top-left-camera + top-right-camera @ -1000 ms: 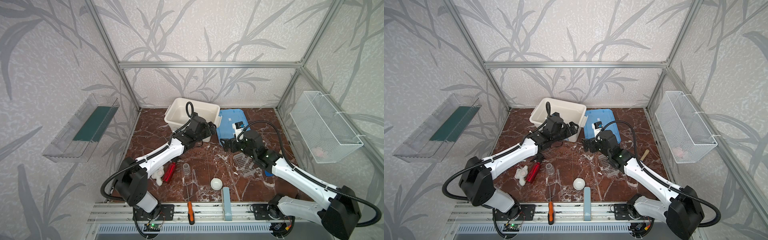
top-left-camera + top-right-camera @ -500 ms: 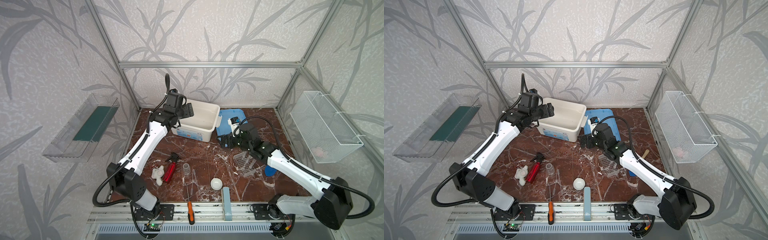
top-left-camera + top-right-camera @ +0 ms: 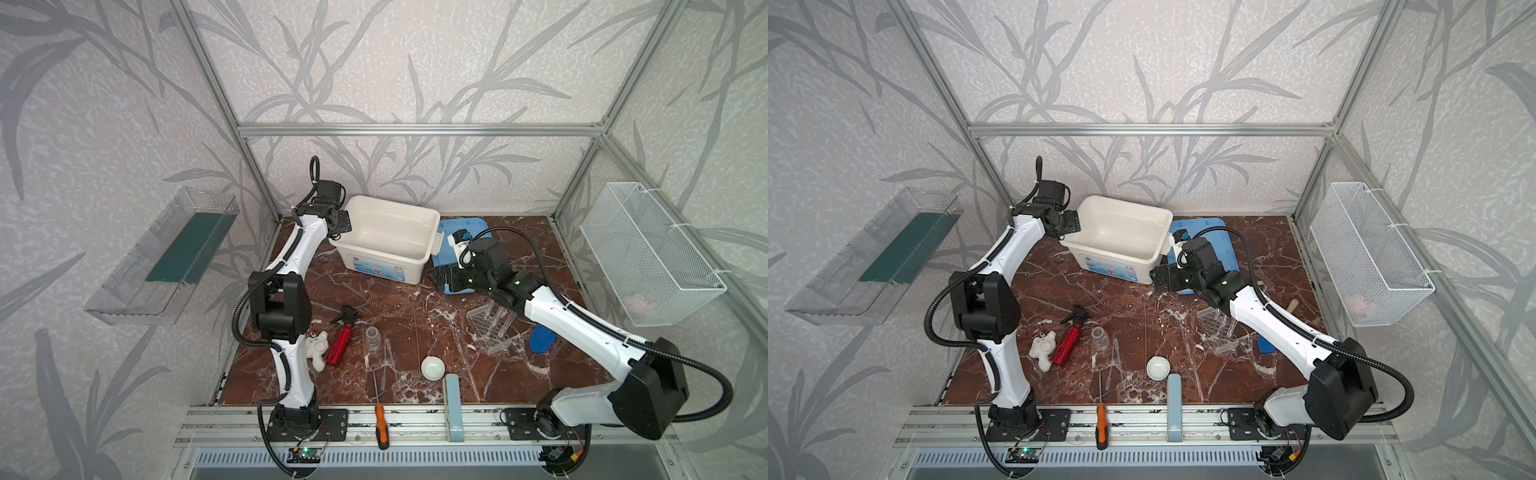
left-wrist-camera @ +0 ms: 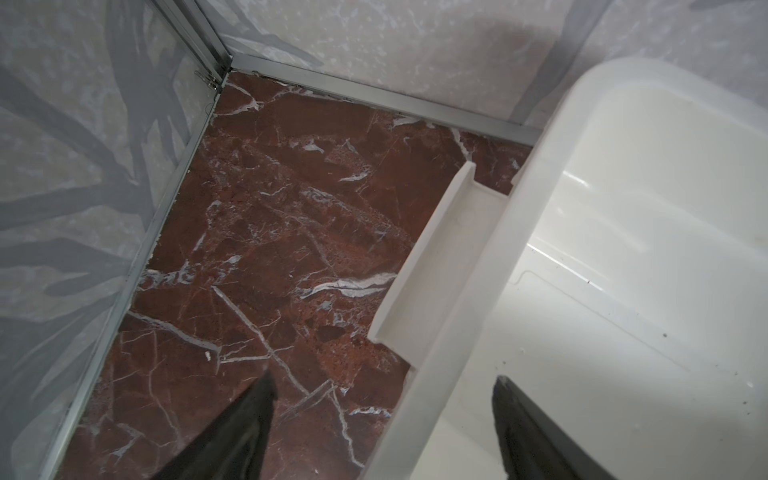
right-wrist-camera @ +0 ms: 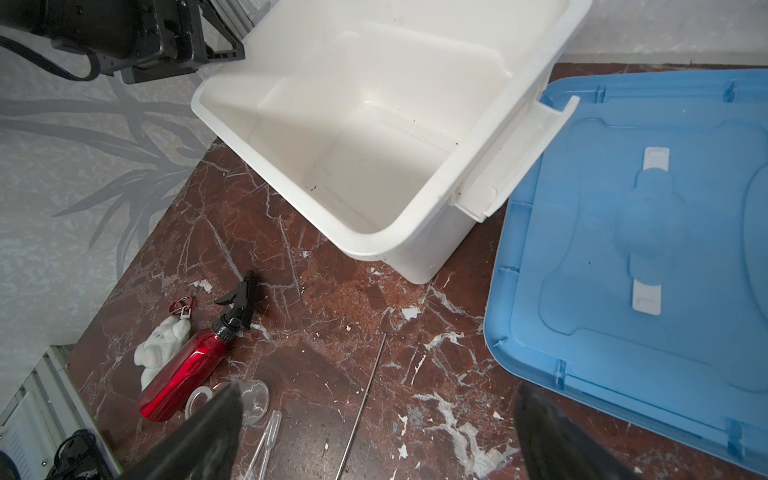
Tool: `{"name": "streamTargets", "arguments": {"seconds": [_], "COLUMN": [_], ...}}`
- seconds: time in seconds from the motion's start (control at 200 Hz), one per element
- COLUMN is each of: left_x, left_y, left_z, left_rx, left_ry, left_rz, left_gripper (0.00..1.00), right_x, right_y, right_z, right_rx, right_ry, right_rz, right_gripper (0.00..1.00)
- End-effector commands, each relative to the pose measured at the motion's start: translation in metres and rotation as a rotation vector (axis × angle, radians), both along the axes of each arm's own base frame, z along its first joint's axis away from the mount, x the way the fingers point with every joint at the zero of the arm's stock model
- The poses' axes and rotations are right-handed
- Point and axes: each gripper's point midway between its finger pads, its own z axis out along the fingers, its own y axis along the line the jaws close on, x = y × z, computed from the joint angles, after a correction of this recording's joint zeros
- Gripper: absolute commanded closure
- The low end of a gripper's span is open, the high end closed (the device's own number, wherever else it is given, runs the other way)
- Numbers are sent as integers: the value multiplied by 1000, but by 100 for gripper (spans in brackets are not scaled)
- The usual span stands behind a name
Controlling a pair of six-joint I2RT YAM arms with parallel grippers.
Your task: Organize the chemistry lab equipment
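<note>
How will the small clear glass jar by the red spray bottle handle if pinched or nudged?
The small clear glass jar looks smooth, so a light pinch may slip. It stands upright and small, so a sideways nudge could tip it. Round, it might then roll into the thin clear droppers nearby.

White bin, blue lid, red spray bottle, orange-handled screwdriver, white dish, veined red-brown tabletop

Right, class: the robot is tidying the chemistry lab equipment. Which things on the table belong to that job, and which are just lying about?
Belong to the job: rack, tubes, jar, dish, droppers.
Just lying about: spray bottle, screwdriver, plush toy.
</note>
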Motion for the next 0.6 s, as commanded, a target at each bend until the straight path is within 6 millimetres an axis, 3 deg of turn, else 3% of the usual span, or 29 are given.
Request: {"name": "streamTargets", "arguments": {"seconds": [0.0, 0.065, 0.23, 0.35, 0.49, 0.595], "left_x": [-19, -29, -49, -57, -70, -83], "left_y": [11, 16, 18, 22, 15, 12], "left_z": [3, 3, 9, -2, -6, 2], "left_rx": [69, 83, 78, 81, 37, 30], "left_ry": [73, 89, 64, 60, 119, 112], "left_rz": [53, 80, 90, 93, 99, 104], "left_gripper": [31, 39, 43, 50, 53, 53], "right_x": [-1, -1, -1, -2, -3, -3], "right_y": [2, 2, 3, 4, 3, 2], "right_z": [4, 3, 1, 0, 2, 0], "right_rx": [20, 23, 20, 25, 23, 17], "right_ry": [13, 14, 19, 24, 17, 19], "right_rz": [5, 8, 10, 13, 14, 13], "right_gripper": [1, 1, 1, 1, 1, 0]}}
